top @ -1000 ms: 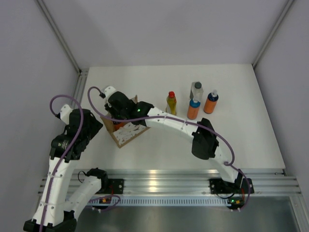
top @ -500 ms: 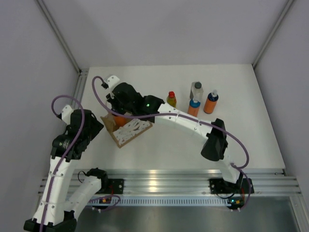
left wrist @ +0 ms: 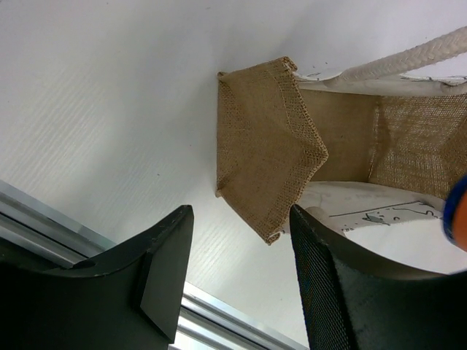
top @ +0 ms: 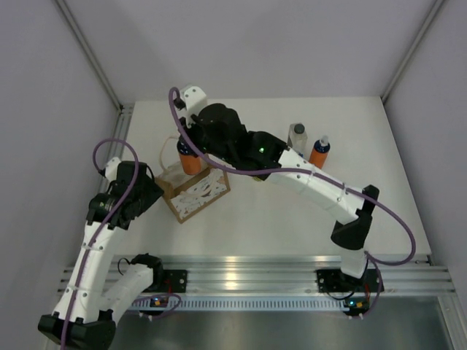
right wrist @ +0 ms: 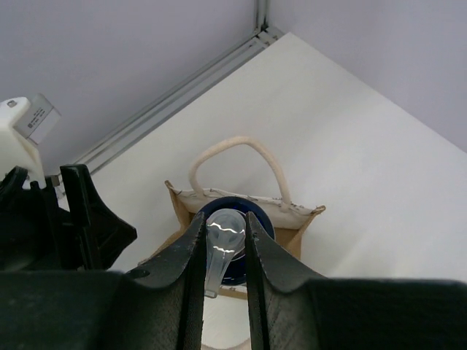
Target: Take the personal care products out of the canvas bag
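You have a canvas bag [left wrist: 270, 168] of coarse, rough weave with a twisted cord handle [left wrist: 408, 62]. The orange bottle [top: 191, 162] has a glossy plastic cap [right wrist: 264, 224]. The table [left wrist: 109, 95] is smooth and matt; the rail [top: 241, 273] at 6 o'clock is shiny ribbed metal.

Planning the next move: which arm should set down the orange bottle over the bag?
Right. The right claw is shut on the orange bottle above the canvas bag; the left claw stands open and empty by the bag's corner.

Canvas bag [top: 195, 194]: I see tan-brown weave with a white lacy leaf print.
Handles [right wrist: 235, 141]: cream-white.
Held bottle [top: 191, 161]: I read orange, dark blue cap.
Far-right bottle [top: 319, 154]: orange, white cap.
Clear bottle [top: 297, 135]: grey cap.
Table [top: 255, 219]: white.
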Controlling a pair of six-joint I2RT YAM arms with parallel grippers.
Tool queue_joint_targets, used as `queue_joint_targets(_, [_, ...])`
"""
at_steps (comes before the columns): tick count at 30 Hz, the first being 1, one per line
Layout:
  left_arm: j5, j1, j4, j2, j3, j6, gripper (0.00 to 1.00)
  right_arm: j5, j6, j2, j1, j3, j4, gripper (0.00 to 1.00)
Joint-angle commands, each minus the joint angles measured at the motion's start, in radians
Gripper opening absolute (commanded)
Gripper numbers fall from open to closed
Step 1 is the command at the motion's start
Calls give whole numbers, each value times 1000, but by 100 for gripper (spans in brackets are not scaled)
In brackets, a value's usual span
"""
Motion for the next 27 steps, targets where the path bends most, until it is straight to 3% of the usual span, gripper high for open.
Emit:
queue_joint_targets(1, [16, 2, 30, 1, -4, 12, 60, 64, -27, -139, -5, 12, 64, 0])
queue_joint_targets(13, [18, 2, 36, 15, -13, 9, 60, 115, 16, -325, -97, -206, 72, 0])
queue_joint_targets(19, [21, 2, 41, 18, -16, 9, 60, 136, 70, -493, -153, -510, 176, 0])
queue_joint_targets(27, [29, 2, 44, 25, -22, 10, 60, 130, 167, -644, -261, -772, 216, 0])
